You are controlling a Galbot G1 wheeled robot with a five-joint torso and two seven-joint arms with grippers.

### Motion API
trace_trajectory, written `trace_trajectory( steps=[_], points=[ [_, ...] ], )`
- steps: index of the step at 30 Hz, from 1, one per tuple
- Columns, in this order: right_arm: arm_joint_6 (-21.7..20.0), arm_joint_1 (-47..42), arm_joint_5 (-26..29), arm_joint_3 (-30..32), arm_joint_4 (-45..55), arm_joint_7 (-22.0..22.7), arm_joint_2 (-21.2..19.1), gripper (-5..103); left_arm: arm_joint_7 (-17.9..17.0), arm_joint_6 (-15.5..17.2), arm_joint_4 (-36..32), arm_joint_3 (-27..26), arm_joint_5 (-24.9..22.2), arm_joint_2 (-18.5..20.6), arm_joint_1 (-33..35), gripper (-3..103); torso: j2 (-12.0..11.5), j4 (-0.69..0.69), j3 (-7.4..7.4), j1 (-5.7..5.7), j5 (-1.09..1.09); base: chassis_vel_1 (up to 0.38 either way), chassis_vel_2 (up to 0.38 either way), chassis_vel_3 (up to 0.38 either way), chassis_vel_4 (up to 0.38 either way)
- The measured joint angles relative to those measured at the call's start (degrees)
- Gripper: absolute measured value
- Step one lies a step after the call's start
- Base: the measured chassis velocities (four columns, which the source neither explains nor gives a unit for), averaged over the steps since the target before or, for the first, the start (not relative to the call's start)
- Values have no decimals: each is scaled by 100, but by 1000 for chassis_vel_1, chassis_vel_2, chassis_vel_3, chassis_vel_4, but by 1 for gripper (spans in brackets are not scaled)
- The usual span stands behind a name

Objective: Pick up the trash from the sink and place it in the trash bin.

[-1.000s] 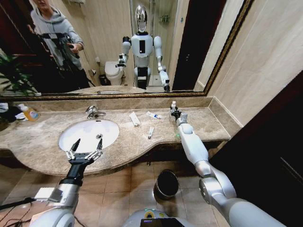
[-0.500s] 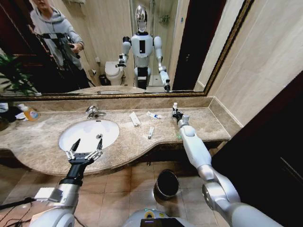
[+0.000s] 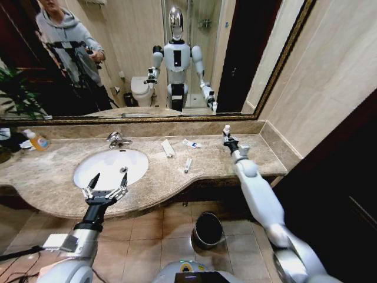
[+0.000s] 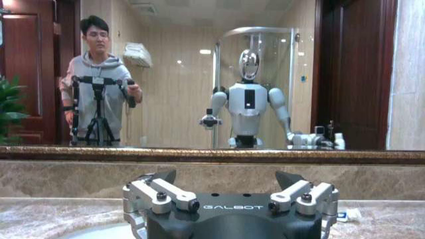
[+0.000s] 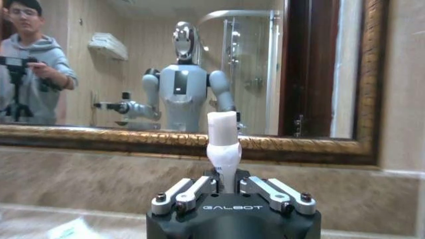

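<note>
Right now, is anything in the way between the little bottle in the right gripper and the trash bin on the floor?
The counter edge lies between: the bottle, shut in the right gripper, is above the marble, and the trash bin sits below its overhang.

The beige-brown marble counter (image 3: 53, 171) looks polished and veined. The white oval basin (image 3: 111, 166) is smooth glazed ceramic, with a shiny chrome faucet (image 3: 116, 140) at its twelve o'clock. The small white-capped bottle (image 5: 223, 139) is smooth pale plastic. The round black bin (image 3: 207, 229) has a glossy rim.
</note>
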Motion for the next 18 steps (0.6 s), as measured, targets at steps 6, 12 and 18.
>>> trace_trajectory(
  steps=[6, 12, 18],
  points=[
    [79, -1449, 98, 457, 1346, 6, -150, 13, 1, 0, 0, 0, 0, 0, 0, 100, 0, 3, -1, -1, -2, 0, 0, 0, 0],
    [387, -2823, -117, 963, 2176, -87, 110, 13, 1, 0, 0, 0, 0, 1, 0, 100, 0, 1, -1, -1, -1, 0, 0, 0, 0],
    [773, -3683, -509, 948, 2504, -250, 433, 13, 1, 0, 0, 0, 0, 1, 0, 100, 0, 4, 0, 0, -1, 0, 0, 0, 0]
  ],
)
